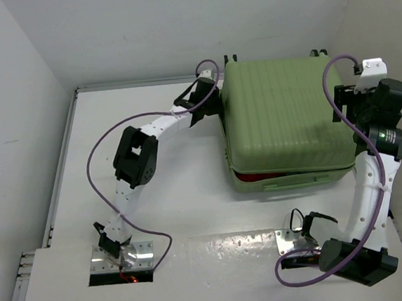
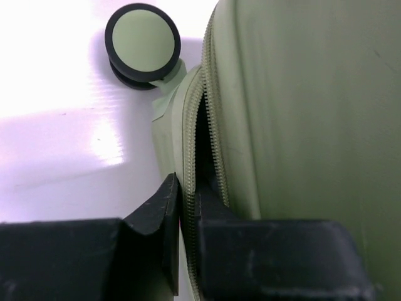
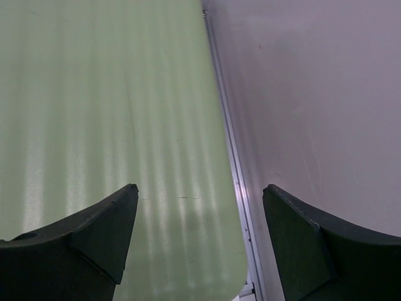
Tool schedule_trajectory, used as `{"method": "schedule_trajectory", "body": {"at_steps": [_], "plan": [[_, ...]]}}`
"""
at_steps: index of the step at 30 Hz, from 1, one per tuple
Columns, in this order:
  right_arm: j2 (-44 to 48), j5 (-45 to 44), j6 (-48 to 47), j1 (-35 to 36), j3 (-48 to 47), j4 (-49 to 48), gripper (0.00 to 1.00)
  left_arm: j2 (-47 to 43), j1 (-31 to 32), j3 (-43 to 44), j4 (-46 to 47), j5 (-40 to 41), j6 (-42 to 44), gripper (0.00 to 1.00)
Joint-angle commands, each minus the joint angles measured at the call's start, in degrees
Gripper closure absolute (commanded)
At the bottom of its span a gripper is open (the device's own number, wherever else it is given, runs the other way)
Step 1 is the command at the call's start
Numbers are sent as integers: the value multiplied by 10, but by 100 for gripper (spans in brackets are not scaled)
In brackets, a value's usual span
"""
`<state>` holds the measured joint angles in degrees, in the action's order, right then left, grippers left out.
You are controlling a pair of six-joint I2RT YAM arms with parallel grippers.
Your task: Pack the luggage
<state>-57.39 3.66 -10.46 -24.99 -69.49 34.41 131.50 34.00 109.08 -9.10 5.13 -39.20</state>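
Observation:
The light-green ribbed luggage [image 1: 282, 115] lies flat at the back right of the table, its lid down but gaping at the front, where something red [image 1: 260, 178] shows in the gap. My left gripper [image 1: 214, 100] is at the luggage's left side. In the left wrist view the left gripper [image 2: 185, 213] is shut on the zipper edge [image 2: 188, 125] of the lower shell, one finger inside the gap and one outside. My right gripper [image 1: 347, 102] hovers over the lid's right edge. In the right wrist view the right gripper [image 3: 200, 207] stands open above the lid [image 3: 94, 94], holding nothing.
A black-rimmed luggage wheel [image 2: 143, 39] sticks out just beyond my left gripper. A white wall [image 3: 313, 94] rises close along the luggage's right side, past the table's metal edge strip [image 3: 229, 138]. White tabletop [image 1: 155, 190] lies left and in front of the luggage.

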Motion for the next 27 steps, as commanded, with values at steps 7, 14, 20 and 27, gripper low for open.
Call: {"method": "schedule_trajectory", "body": {"at_steps": [7, 14, 20, 27], "plan": [[21, 102, 15, -2, 21, 13, 19, -22, -189, -33, -93, 61, 38, 100], [15, 195, 20, -11, 50, 12, 18, -63, -307, -61, -93, 21, 112, 100], [-3, 250, -19, -37, 78, -7, 24, -83, -377, -86, -99, 1, 147, 100], [-56, 479, -197, -78, 166, -5, 54, 11, -424, 47, -184, -170, 312, 100]]}}
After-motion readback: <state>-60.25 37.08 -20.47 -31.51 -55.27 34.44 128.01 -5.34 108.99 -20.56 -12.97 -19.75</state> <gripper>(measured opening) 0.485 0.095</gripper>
